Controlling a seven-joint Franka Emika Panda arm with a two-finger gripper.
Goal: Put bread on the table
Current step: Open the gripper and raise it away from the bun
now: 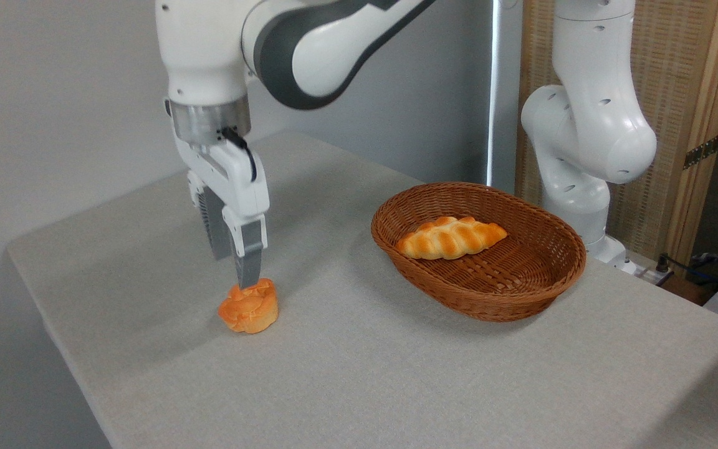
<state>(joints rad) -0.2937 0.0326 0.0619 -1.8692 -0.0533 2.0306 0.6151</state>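
The bread (248, 308), a small round orange-golden knotted bun, rests on the light grey-beige table (365, 374) near its left front part. My gripper (234, 271) hangs just above the bun, pointing straight down. It is open, and nothing sits between its two grey fingers. The nearer fingertip (248, 280) ends right at the bun's top, and I cannot tell whether it touches.
A brown oval wicker basket (477, 312) stands on the table to the right, with a paler braided oblong loaf (451, 237) inside. The arm's white base column (583, 137) rises behind the basket. The table's left edge runs well away from the bun.
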